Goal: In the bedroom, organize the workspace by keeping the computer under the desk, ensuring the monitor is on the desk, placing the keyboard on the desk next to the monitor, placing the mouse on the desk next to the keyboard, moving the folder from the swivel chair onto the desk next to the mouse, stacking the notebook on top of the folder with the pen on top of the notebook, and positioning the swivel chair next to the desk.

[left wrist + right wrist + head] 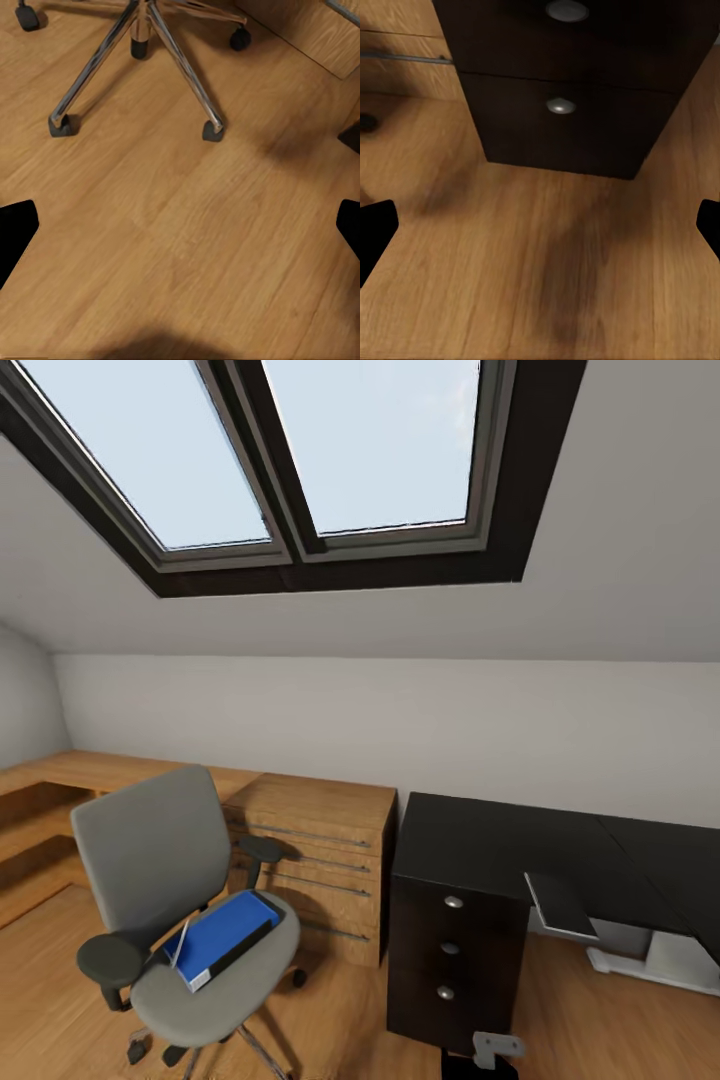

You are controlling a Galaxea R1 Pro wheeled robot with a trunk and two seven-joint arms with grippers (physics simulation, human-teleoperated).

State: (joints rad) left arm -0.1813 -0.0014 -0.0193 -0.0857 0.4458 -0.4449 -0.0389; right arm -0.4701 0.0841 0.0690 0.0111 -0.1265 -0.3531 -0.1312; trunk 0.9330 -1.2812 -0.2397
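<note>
blue folder (pixel 222 938) flat on swivel chair (pixel 170 900) seat.

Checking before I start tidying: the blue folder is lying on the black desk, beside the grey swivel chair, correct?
Not quite. The head view shows the blue folder lying on the seat of the grey swivel chair, not on the black desk. The chair does stand beside the desk's drawer unit.

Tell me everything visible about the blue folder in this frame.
The folder is a flat, bright blue rectangle with a dark edge along one long side and a white page edge at its near short end. It lies flat on the grey seat of the swivel chair, turned at an angle to the seat, between the two black armrests. Only the seat and a thin white pen at its left end touch it.
</note>
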